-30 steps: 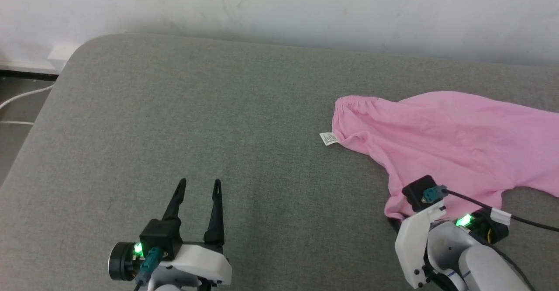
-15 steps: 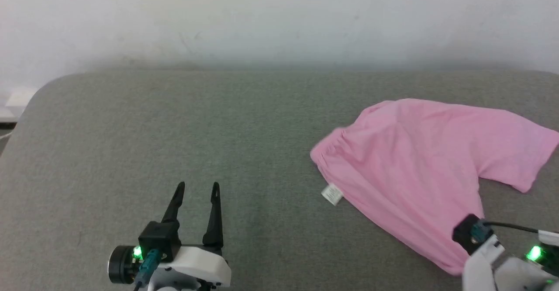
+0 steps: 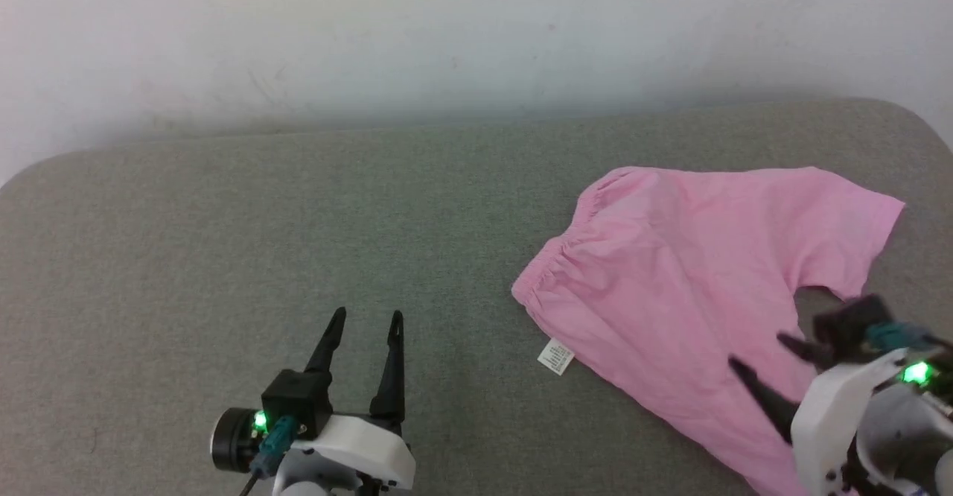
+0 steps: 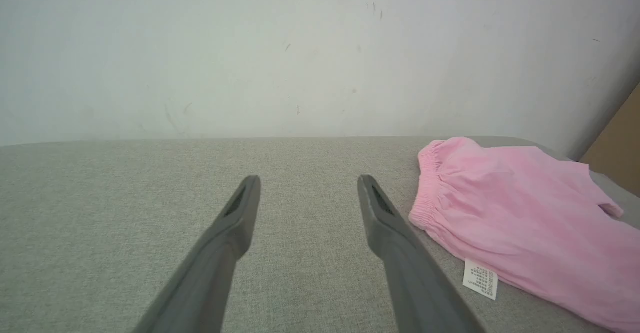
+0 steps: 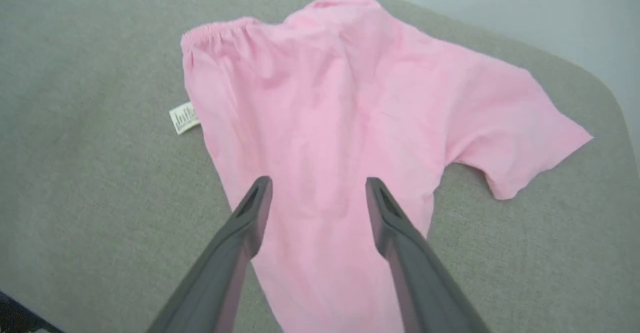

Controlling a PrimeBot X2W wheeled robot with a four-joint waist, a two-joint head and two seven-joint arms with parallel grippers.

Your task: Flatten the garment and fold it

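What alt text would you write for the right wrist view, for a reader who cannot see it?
A light-pink pair of shorts lies unfolded on a grey fabric surface, one short leg spread to the right and a small white label at its left edge. The right gripper stands open over the shorts' near part, holding nothing.
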